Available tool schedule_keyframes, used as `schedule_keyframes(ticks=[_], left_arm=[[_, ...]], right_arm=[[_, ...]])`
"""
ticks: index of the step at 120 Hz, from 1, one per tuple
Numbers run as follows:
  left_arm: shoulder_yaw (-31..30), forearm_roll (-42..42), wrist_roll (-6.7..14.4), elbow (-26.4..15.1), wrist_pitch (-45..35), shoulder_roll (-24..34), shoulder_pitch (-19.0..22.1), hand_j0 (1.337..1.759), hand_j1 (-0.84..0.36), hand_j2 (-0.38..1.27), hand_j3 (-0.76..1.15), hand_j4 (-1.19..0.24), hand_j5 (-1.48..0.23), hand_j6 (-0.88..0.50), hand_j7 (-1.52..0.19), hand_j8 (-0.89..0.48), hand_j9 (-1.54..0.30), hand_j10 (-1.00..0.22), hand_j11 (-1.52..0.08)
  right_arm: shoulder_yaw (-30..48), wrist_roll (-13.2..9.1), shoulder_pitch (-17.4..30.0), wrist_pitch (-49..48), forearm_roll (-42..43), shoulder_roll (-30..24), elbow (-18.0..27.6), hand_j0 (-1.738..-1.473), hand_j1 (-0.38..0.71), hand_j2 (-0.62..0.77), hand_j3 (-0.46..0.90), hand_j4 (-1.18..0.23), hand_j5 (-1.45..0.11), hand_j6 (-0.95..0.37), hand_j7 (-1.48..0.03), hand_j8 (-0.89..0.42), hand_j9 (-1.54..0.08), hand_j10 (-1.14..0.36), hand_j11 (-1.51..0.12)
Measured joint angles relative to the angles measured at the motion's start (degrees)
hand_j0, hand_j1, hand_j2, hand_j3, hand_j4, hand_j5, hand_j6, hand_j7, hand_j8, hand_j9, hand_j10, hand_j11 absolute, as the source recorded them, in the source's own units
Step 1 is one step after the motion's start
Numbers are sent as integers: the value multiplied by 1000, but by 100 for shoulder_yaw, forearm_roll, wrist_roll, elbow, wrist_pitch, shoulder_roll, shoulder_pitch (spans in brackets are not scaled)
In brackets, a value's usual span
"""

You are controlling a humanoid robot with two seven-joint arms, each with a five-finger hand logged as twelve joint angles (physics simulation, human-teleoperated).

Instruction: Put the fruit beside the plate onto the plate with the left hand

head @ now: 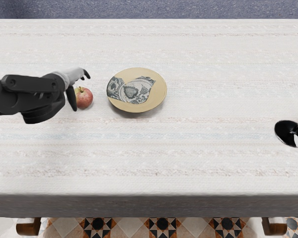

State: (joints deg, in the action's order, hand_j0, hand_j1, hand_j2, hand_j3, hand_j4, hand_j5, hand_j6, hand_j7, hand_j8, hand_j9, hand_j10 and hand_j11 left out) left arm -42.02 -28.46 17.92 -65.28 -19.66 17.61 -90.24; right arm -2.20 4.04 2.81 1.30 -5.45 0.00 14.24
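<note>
We've got the apple (84,97) just left of the plate (159,87), and our left hand (72,81) slightly further left of it, fingers spread, gripping nothing.

Bare gap between apple (84,97) and plate (159,90), robot hand (72,85) crowding apple's left, wine glass (291,133) well apart, far right

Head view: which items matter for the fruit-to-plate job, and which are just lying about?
In the job: apple, plate, left hand (open, beside the apple).
Lying about: glass at the picture's right edge.
</note>
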Motion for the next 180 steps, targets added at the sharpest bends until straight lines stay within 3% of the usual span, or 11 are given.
schedule_keyframes(ticks=[39, 69, 89, 103, 117, 143, 180], left_arm=[[-58, -7, -36, 360, -37, -285, 256, 1658, -24, 64, 0, -313, -406, -314, -406, -313, -406, -313, -406], [-122, -18, -43, 469, -26, -320, 349, 1658, -150, 85, 0, -417, -541, -418, -541, -414, -541, -417, -541], [-140, -81, -43, 531, -48, -329, 438, 1658, -187, 110, 0, -522, -530, -413, -568, -406, -600, -482, -599], [-143, -74, -43, 555, -6, -329, 454, 1657, -228, 167, 0, -547, -610, -420, -647, -430, -673, -532, -671], [-142, -63, -41, 551, 44, -329, 449, 1654, -328, 345, 0, -436, -742, -316, -766, -349, -785, -586, -784], [-138, -25, -48, 523, 74, -378, 374, 1649, -327, 311, 0, -336, -918, -220, -926, -285, -938, -564, -945], [-128, -8, -54, 476, 25, -534, -164, 1644, -283, 274, 0, -282, -1074, -179, -1056, -266, -1060, -574, -1078]], right_arm=[[0, 0, 0, 1, 0, 0, 0, -1658, -310, -7, 0, -33, -43, -33, -43, -33, -43, -33, -43], [0, 0, 0, 1, 0, 0, 0, -1658, -310, -7, 0, -33, -43, -33, -43, -33, -43, -33, -43], [0, 0, 0, 0, 0, 0, 0, -1658, -310, -7, 0, -33, -43, -33, -43, -33, -43, -33, -43], [0, 0, 0, 1, 0, 0, 0, -1658, -310, -7, 0, -33, -43, -33, -43, -33, -43, -33, -43], [0, 0, 0, 1, 0, 0, 0, -1658, -310, -7, 0, -33, -43, -33, -43, -33, -43, -33, -43], [0, 0, 0, 1, 0, 0, 0, -1658, -310, -7, 0, -33, -43, -33, -43, -33, -43, -33, -43], [0, 0, 0, 0, -1, 0, 0, -1658, -310, -7, 0, -33, -42, -33, -42, -33, -42, -33, -42]])
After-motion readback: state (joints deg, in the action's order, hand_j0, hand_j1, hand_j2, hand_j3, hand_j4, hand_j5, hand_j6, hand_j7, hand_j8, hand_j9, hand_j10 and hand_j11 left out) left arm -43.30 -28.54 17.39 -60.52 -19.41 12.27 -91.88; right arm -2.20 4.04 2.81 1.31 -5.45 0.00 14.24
